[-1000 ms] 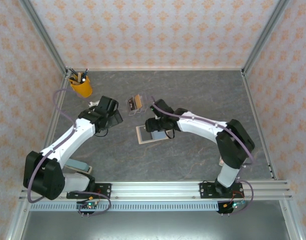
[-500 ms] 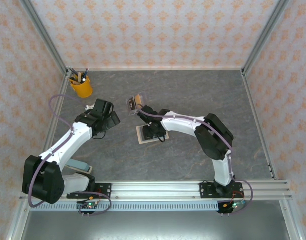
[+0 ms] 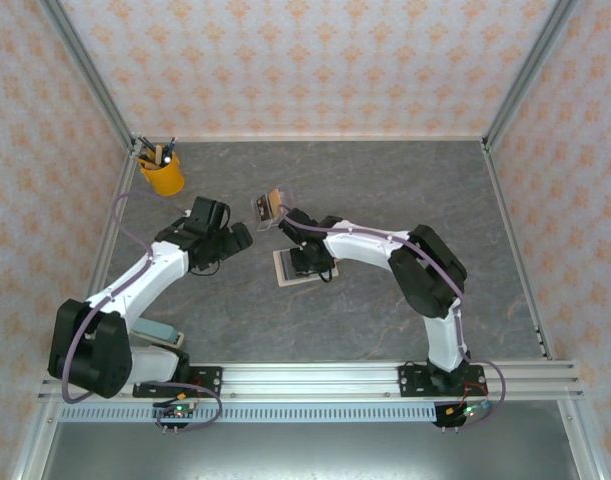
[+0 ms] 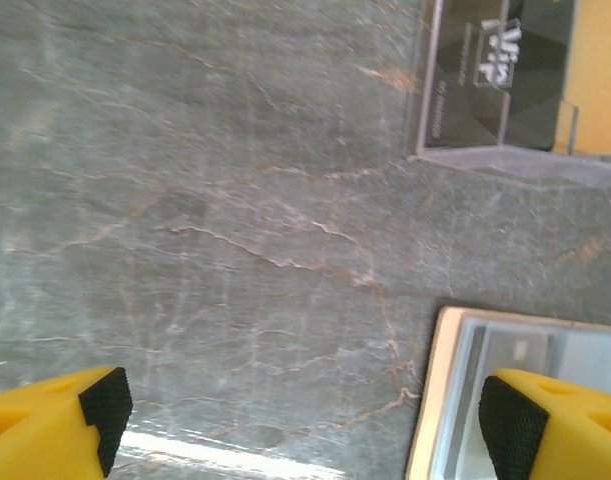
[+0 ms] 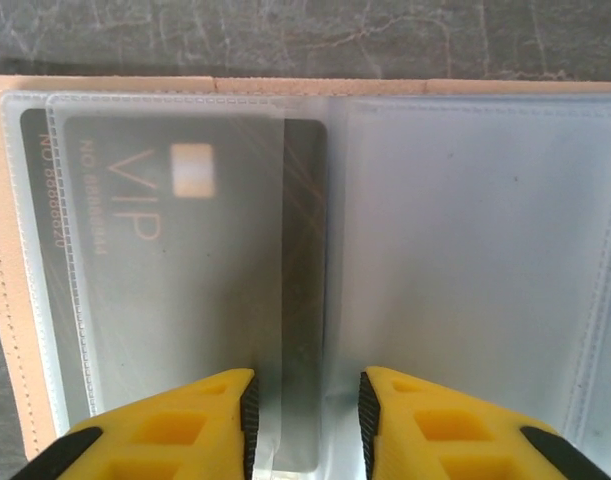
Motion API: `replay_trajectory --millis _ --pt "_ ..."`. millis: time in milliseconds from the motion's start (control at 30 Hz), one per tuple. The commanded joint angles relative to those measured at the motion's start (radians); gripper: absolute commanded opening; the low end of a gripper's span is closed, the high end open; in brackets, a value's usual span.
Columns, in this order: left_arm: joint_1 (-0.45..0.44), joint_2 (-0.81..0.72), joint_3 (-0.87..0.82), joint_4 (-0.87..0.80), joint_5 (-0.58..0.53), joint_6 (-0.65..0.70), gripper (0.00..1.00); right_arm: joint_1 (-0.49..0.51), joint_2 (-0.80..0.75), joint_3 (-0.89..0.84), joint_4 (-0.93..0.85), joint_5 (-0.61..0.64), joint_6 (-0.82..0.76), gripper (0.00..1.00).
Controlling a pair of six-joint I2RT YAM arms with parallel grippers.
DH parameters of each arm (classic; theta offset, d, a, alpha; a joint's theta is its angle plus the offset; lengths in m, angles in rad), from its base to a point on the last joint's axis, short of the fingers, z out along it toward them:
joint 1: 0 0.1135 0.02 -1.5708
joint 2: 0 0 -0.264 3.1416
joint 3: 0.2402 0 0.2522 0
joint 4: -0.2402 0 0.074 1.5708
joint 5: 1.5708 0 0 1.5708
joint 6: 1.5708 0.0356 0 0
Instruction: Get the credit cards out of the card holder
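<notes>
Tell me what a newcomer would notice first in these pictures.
The open card holder at the centre of the table draws the eye first, a dark VIP card under its clear sleeve, with the right hand poised right over it, jaws apart. Next, the bright yellow pen cup in the far left corner.

Grey marbled table [image 3: 385, 310], pale and rusty veins; cream-peach walls [image 3: 315, 60] with a repeating orange floral motif. Far left, a yellow pen cup [image 3: 163, 176]. The card holder [image 5: 3, 250] is tan, its sleeves [image 5: 465, 250] frosted clear; the credit card [image 5: 185, 270] inside is dark grey-brown with gold VIP lettering and chip. The clear acrylic stand [image 4: 505, 162] holds a black card [image 4: 490, 75] lettered white. Left gripper [image 4: 305, 425] and right gripper [image 5: 305, 415] are yellow with black pads [image 5: 249, 420]
</notes>
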Motion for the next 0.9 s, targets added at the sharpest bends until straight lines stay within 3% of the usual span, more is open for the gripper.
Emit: replay_trajectory --millis 0,167,333,567,867 --pt "-0.001 0.027 -0.013 0.079 0.112 -0.001 0.89 -0.022 0.009 -0.047 -0.006 0.007 0.015 0.32" --pt "-0.032 0.071 -0.028 0.170 0.206 -0.031 0.82 -0.030 0.003 -0.066 0.008 0.000 0.023 0.31" --pt "-0.084 0.140 -0.027 0.265 0.284 -0.078 0.66 -0.036 0.000 -0.079 0.019 -0.005 0.032 0.30" --pt "-0.157 0.261 0.025 0.299 0.301 -0.111 0.51 -0.045 -0.007 -0.098 0.038 -0.019 0.044 0.29" --pt "-0.183 0.348 0.068 0.317 0.310 -0.135 0.34 -0.053 -0.017 -0.122 0.061 -0.037 0.056 0.29"
